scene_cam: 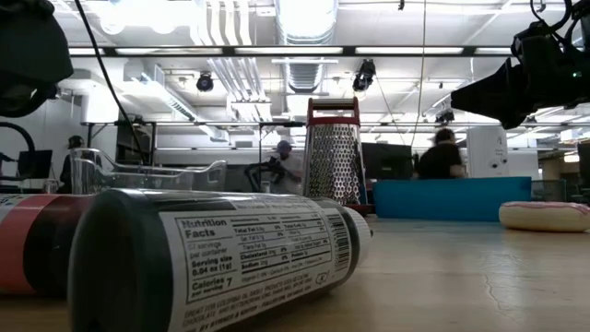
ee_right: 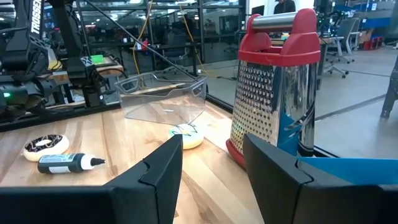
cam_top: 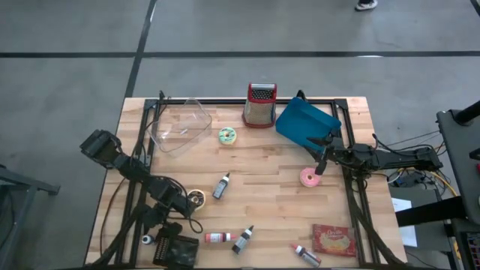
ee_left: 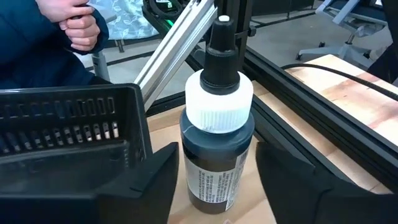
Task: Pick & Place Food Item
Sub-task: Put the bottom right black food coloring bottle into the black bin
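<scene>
At the table's left edge, the left gripper (cam_top: 166,241) is closing its jaws around a standing dark bottle (ee_left: 216,146). Farther right, the right gripper (cam_top: 321,166) hovers with jaws parted and empty, the pink donut (cam_top: 309,178) just beneath them. It seems to be holding still; next the left gripper likely must pinch the bottle.

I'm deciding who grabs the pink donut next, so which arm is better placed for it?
Right. The right gripper is open just beside the pink donut, while the left gripper is across the table, around a dark bottle.
</scene>
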### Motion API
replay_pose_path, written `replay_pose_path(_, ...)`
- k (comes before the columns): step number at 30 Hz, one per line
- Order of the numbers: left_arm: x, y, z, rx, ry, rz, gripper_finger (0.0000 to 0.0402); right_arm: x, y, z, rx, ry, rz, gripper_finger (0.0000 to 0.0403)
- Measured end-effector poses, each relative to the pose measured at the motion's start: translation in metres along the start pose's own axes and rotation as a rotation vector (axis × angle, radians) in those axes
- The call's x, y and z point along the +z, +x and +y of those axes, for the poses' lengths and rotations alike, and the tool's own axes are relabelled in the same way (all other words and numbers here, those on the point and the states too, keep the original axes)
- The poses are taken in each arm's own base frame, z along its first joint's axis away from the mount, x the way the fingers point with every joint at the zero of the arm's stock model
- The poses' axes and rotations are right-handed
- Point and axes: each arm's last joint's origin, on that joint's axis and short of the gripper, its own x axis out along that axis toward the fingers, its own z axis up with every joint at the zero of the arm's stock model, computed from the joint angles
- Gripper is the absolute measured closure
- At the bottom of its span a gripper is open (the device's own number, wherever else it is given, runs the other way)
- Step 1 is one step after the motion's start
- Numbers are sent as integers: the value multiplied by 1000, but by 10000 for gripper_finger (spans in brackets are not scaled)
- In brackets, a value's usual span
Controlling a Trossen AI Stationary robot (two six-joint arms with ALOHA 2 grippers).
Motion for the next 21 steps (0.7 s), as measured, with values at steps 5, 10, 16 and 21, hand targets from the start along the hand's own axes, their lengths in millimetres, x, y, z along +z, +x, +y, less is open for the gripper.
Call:
replay_pose_path(5, 2, -1, 3, 4, -18, -1, 214, 0, 0, 0, 0, 0, 0, 239)
replay_pose_path(10, 4, -1, 5, 8, -38, -2, 227, 0, 0, 0, 0, 0, 0, 239)
replay_pose_path(16, 4, -1, 6, 9, -41, -2, 235, 0, 0, 0, 0, 0, 0, 239)
replay_pose_path(21, 4, -1, 6, 9, -41, -3, 236, 0, 0, 0, 0, 0, 0, 239)
